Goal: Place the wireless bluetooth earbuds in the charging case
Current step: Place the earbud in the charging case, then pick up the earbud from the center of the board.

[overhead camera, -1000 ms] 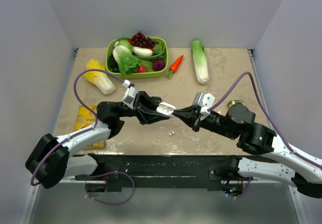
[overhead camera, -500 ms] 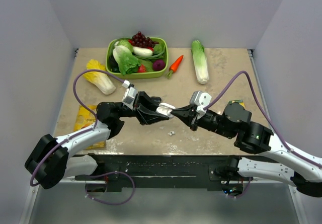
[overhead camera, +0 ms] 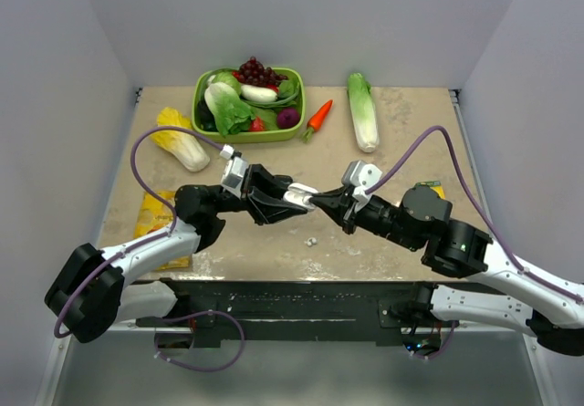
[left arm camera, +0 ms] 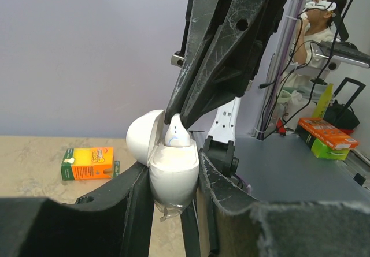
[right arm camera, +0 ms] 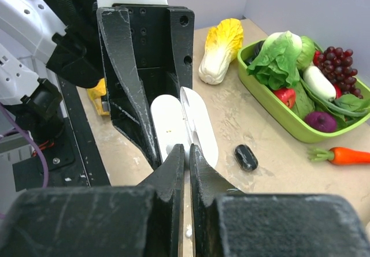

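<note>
Robotics lab, as you see it: plain lilac panels (overhead camera: 55, 78) box in the worktop (overhead camera: 411, 141), vegetables (overhead camera: 228, 109) fill a green tray (overhead camera: 246, 137), and beyond the cell a person (left arm camera: 321, 20) appears near hanging cables and stacked boxes (left arm camera: 326, 138).

White against black over a mottled beige worktop (overhead camera: 411, 132)
Glossy white case (left arm camera: 173, 173) and white bud (left arm camera: 176, 136); scuffed black left gripper (overhead camera: 286, 200) and right gripper (overhead camera: 325, 205); purple cables (overhead camera: 133, 161). Along the far edge, a lime-green tray (overhead camera: 274, 136) with dark purple grapes (overhead camera: 255, 68), and a bright orange carrot (overhead camera: 318, 116).
</note>
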Available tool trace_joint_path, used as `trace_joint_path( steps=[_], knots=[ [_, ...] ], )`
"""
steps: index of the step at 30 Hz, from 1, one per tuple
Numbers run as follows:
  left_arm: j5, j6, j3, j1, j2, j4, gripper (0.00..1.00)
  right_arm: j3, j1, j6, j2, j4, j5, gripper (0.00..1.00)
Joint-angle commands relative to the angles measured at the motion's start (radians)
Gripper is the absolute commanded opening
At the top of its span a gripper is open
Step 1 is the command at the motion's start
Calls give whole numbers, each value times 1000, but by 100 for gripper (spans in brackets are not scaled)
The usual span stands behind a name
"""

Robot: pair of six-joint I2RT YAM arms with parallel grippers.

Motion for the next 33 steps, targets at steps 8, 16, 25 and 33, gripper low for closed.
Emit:
trace_joint_path(
  steps=[8, 16, 25, 33],
  knots=[
    [-58, 54, 16, -11, -33, 611, 0, -7, 15, 73, 23, 54, 45, 0],
    [-92, 103, -29, -11, -40, 576, 0, 2, 15, 161, -86, 89, 149, 54],
    [-202, 134, -153, -11, -88, 540, 0, -124, 12, 279, -202, 54, 607, 57],
    [-271, 144, -293, -25, -233, 421, 0, -326, -80, 578, 35, 63, 428, 55]
  ],
)
